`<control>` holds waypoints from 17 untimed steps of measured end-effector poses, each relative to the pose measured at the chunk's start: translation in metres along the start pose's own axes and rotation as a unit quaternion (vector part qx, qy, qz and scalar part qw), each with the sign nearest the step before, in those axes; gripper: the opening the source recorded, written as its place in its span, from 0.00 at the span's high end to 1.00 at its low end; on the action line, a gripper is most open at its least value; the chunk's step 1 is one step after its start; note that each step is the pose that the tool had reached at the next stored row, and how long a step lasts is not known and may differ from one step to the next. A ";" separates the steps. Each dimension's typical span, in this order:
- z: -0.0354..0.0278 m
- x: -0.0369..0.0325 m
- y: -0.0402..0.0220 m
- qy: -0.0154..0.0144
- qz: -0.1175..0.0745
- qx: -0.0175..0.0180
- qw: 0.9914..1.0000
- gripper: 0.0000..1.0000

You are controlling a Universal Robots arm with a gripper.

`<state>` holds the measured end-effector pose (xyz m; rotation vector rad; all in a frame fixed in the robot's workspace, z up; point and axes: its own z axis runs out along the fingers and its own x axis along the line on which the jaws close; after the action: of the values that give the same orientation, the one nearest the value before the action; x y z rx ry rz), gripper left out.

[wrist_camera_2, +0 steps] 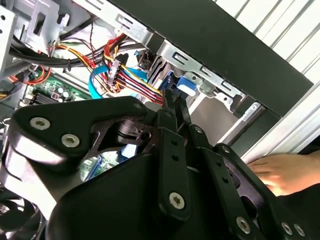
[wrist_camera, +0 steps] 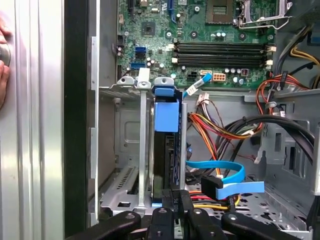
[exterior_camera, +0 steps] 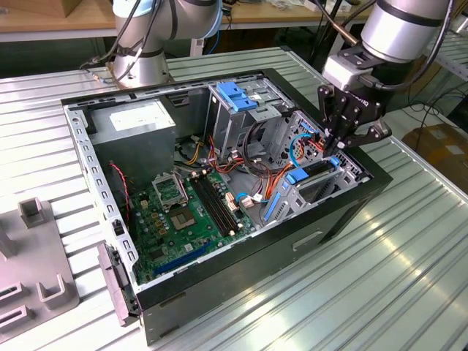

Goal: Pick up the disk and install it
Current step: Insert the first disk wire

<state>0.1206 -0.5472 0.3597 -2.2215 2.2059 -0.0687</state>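
The disk (exterior_camera: 311, 175) stands on edge in the drive bay at the front corner of the open computer case (exterior_camera: 219, 285), on the exterior view's right. Its light blue carrier rail (wrist_camera: 166, 117) runs along the top edge, and the dark body sits between the bay's metal walls. My gripper (exterior_camera: 333, 146) hangs directly over the disk's outer end. The fingers (wrist_camera_2: 171, 102) are shut together, with their tips against the blue rail end (wrist_camera_2: 186, 84). In the first wrist view my gripper (wrist_camera: 176, 195) meets the disk's near end.
A blue-handled drive cage (exterior_camera: 235, 95), bundled cables (exterior_camera: 256, 183), the motherboard (exterior_camera: 183, 212) and the power supply (exterior_camera: 135, 124) fill the case. A person's hand (wrist_camera_2: 285, 172) rests on the ribbed table outside the case wall. A grey fixture (exterior_camera: 36, 270) lies at the exterior view's left.
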 end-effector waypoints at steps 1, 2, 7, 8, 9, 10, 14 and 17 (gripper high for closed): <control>0.0005 0.0000 0.0014 0.000 0.004 0.000 1.000 0.83; 0.0007 0.0000 0.0031 0.000 0.004 0.000 1.000 0.83; 0.0045 0.0066 0.0071 -0.021 0.005 0.000 1.000 0.83; 0.0096 0.0089 0.0073 -0.021 0.001 0.000 1.000 0.83; 0.0111 0.0119 0.0093 -0.021 0.001 0.000 1.000 0.83; 0.0120 0.0118 0.0093 -0.021 0.001 0.000 1.000 0.83; 0.0129 0.0112 0.0093 -0.022 0.002 0.000 1.000 0.83; 0.0130 0.0103 0.0093 -0.021 0.005 0.000 1.000 0.83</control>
<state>0.1119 -0.5580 0.3466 -2.1910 2.1946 -0.0207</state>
